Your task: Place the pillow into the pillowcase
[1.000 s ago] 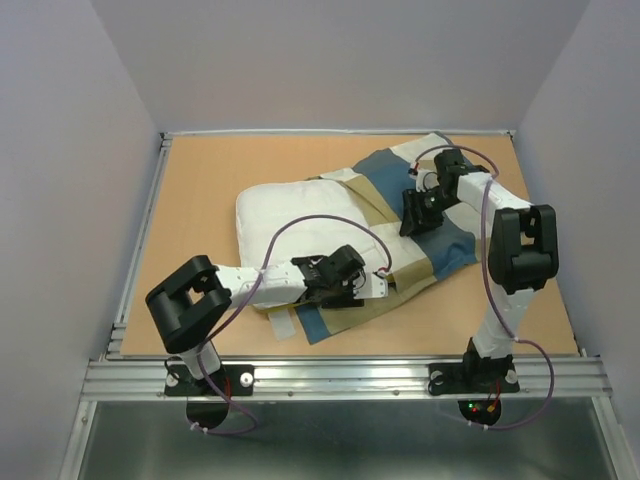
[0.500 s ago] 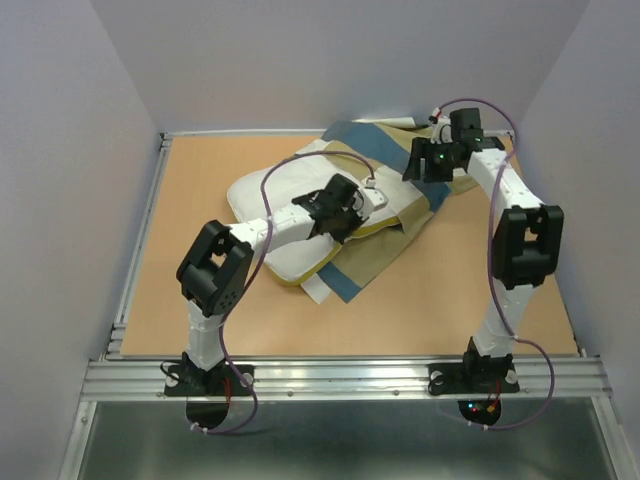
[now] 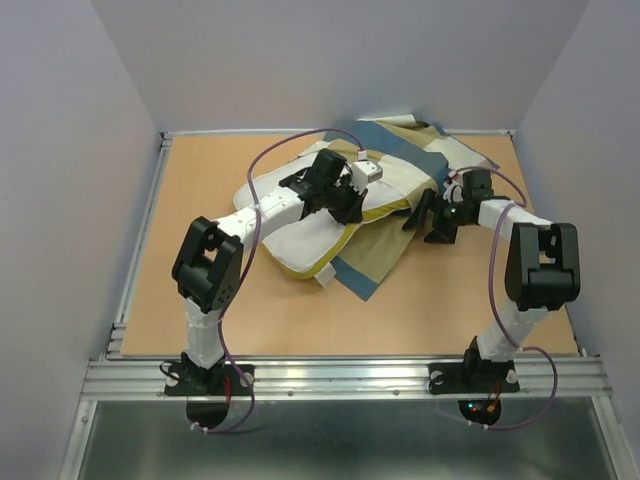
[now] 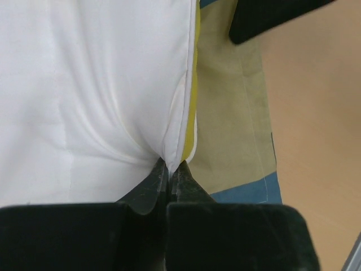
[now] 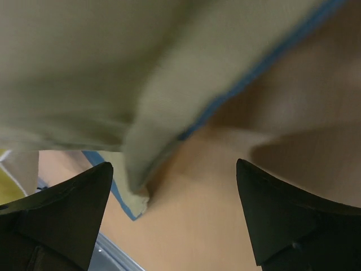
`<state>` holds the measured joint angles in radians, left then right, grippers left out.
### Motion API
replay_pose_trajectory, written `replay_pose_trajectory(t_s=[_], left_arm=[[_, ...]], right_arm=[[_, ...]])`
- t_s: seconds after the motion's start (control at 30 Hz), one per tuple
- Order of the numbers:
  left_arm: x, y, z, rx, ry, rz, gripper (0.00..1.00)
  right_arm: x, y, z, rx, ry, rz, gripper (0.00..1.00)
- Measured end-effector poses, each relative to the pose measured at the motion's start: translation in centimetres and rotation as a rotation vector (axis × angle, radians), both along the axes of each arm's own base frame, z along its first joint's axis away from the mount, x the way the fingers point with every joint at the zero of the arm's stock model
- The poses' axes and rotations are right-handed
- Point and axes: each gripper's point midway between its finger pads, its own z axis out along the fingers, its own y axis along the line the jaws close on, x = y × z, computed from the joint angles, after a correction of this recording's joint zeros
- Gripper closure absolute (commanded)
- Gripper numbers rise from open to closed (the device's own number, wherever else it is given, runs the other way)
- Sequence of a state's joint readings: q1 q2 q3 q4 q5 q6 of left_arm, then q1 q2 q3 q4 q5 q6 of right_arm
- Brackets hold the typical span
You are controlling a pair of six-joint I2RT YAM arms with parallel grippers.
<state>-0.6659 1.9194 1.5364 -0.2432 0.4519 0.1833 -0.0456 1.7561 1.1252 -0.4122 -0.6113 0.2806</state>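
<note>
**L gripper is pinching the pillow edge, R gripper is standing open by the case**

The pillow (image 3: 300, 238) is lying around the middle of the table (image 3: 200, 180), white face up. Its yellow edge is showing along the near and right sides. The case (image 3: 385, 245) is lying crumpled under and behind the pillow's right part and is reaching toward the back right corner. A tan flap w/ a blue strip is sticking out toward the front, below the pillow. In the top view the pillow is mostly resting on the bare table. I cannot tell whether its far end is sitting inside the opening.

The L arm is stretching across the pillow, and the L gripper (image 3: 352, 205) is sitting at the pillow's right edge. In the L wrist view its fingers (image 4: 148, 191) are pressing tight together on the seam where the white face is meeting the yellow edge. The cloth is puckering into the tips, so this gripper is holding the pillow. Beside the seam the tan case is lying flat, then a blue patch, then bare table on the right.

The R gripper (image 3: 428, 218) is hanging low over the table, just right of the tan flap. The R wrist view is blurred, but the two fingers are standing wide apart w/ nothing between the tips. A tan fold w/ a blue hem is hanging above them, nearer to the finger on the picture's left. I cannot tell if it is touching that finger.
</note>
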Motion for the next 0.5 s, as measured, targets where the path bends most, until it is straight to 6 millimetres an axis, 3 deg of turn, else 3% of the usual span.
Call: replay_pose_trajectory(t_s=[0.07,0.13,0.23,0.27,0.37,0.5], left_arm=[[0.0,-0.3,0.5,-0.021,0.011,0.002,1.0],[0.0,-0.4,1.0,-0.041,0.027,0.007,1.0],[0.3,-0.5,1.8,-0.071,0.048,0.019,1.0],[0.4,-0.5,2.0,-0.082,0.057,0.025,1.0],[0.7,-0.7,2.9,-0.114,0.071,0.043,1.0],[1.1,-1.4,4.0,-0.172,0.093,0.074,1.0]], right_arm=[[-1.3,0.5,-1.8,0.035,0.043,-0.013,0.05],[-1.6,0.9,-2.2,0.062,0.047,-0.021,0.09],[-1.1,1.4,-1.7,0.093,-0.001,-0.031,0.41],[-0.8,1.6,-1.5,0.099,-0.017,-0.026,0.68],[-0.2,3.1,-0.3,0.136,-0.067,0.011,0.99],[-1.2,6.9,2.5,0.179,-0.127,0.116,0.99]])
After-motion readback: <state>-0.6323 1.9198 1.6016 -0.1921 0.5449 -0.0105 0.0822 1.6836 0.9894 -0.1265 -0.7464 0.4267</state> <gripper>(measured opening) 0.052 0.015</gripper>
